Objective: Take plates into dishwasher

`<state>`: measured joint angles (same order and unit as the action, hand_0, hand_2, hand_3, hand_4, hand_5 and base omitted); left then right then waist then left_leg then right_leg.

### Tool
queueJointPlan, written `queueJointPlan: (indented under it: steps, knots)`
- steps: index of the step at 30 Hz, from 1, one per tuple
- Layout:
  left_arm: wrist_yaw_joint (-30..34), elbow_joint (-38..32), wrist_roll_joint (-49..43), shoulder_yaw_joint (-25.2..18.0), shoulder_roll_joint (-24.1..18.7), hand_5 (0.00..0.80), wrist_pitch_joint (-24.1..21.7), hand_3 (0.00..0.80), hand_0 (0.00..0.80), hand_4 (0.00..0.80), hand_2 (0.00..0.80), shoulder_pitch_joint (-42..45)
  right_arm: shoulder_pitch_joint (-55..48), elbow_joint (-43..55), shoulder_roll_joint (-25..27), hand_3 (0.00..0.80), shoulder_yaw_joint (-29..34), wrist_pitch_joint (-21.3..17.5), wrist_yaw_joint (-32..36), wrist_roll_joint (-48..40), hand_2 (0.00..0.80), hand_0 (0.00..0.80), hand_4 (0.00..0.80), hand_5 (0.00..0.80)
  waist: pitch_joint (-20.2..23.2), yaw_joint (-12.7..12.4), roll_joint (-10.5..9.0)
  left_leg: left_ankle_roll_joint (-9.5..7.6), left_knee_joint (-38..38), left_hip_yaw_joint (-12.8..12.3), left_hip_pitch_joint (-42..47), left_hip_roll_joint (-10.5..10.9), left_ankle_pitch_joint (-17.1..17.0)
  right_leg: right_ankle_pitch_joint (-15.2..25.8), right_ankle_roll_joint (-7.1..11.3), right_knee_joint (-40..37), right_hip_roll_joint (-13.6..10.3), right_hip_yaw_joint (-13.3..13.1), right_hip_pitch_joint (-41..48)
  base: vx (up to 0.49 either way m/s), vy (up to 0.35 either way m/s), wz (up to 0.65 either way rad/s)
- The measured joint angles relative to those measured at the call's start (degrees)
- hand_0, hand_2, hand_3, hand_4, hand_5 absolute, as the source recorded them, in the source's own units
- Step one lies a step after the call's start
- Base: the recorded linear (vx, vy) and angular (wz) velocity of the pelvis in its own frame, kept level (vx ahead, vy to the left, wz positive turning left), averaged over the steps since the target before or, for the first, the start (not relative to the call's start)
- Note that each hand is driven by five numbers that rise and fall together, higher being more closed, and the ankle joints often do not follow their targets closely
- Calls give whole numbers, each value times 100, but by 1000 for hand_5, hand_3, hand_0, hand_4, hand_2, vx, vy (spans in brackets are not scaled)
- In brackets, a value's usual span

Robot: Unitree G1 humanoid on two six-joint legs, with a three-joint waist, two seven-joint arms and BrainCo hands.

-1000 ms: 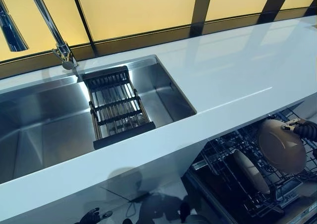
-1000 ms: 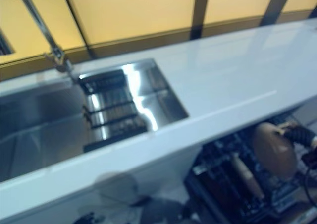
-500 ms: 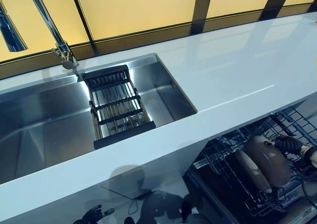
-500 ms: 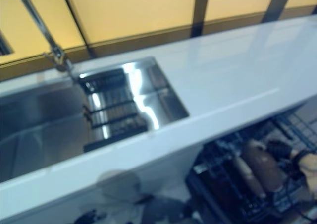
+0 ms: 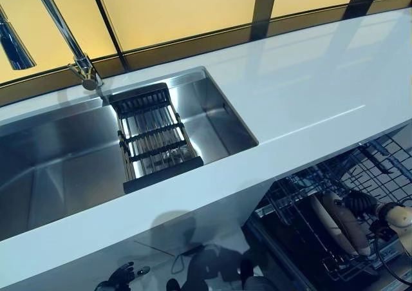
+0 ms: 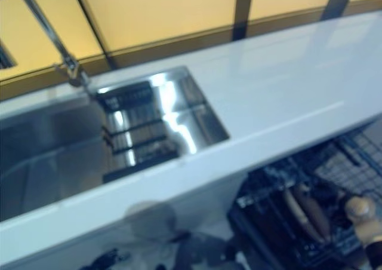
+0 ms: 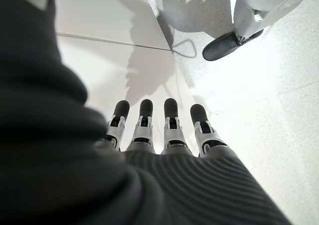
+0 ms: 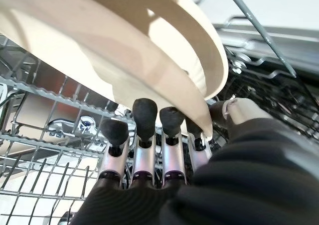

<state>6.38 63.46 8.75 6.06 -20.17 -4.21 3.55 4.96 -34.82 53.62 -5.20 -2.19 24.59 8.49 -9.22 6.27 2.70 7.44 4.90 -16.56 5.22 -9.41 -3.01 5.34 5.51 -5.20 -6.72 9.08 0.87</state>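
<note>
While fingertips pinch its rim, right hand (image 5: 360, 203) grasping beige plate (image 8: 149, 51) upright inside dishwasher rack (image 5: 302, 207); left hand (image 7: 164, 135) slack.

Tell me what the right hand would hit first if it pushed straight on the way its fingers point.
Probably the beige plate: the right hand has its fingertips right at the plate's rim, with the dishwasher rack wires behind. Depth is hard to judge.
</note>
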Motion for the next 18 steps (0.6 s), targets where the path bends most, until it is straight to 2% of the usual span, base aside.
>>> queueJointPlan:
  steps: [16, 17, 18]
  knots:
    - [36, -31, 0, 3, 0, 0, 3, 0, 0, 0, 0, -59, 101, -311, -131, 800, -38, -38, -195, 210, 800, 800, 800, 800, 2, -86, 12, -32, -3, 110, -80, 49, -23, -2, 8, 1, -49, 89, -9, -7, 2, 3]
    - [36, -55, 0, 2, 0, 0, 5, 0, 0, 0, 0, -58, 101, -311, -131, 609, -38, -37, -194, 210, 609, 609, 609, 609, 2, -85, 12, -32, -3, 110, -80, 49, -23, -2, 8, 1, -49, 88, -9, 0, 0, 0]
    - [36, -64, 0, 2, 0, 0, 6, 0, 0, 0, 0, -60, 101, -311, -131, 489, -38, -36, -195, 211, 489, 489, 489, 489, 1, -84, 11, -32, -3, 110, -80, 49, -23, -2, 8, 1, -48, 88, -9, 0, 0, 0]
